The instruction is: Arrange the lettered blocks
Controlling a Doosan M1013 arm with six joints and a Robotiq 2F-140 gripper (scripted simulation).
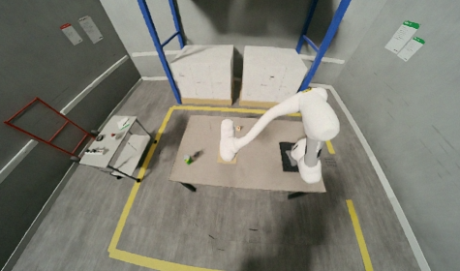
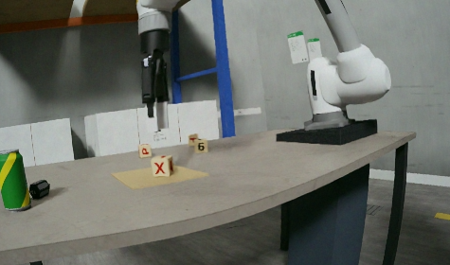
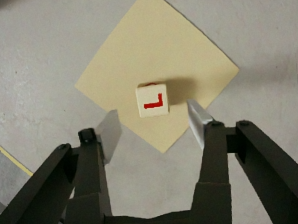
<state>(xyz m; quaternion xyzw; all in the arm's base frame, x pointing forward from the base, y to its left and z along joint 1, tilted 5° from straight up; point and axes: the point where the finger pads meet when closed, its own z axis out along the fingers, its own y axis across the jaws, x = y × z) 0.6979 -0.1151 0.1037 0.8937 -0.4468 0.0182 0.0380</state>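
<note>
A cream block (image 2: 161, 167) (image 3: 152, 100) stands on the yellow mat (image 1: 232, 161) (image 2: 132, 181) (image 3: 165, 45), near its middle. Its top shows a red L, turned sideways in the wrist view; a red X faces the exterior view. My gripper (image 2: 156, 122) (image 3: 153, 116) is partly open and empty, pointing down high above this block, which shows between the fingertips in the wrist view. Off the mat are a block with a red P on its side (image 2: 145, 150), a block with a black 6 on its side (image 2: 201, 146), and another block (image 2: 192, 139) partly hidden behind it. Their tops are unreadable.
A green and yellow can (image 1: 188, 159) (image 2: 12, 182) stands on the table (image 2: 236, 189), with a small black object (image 1: 198, 154) (image 2: 40, 189) beside it. The robot's base stands on a black platform (image 1: 287, 165) (image 2: 312, 137) at the table's other end.
</note>
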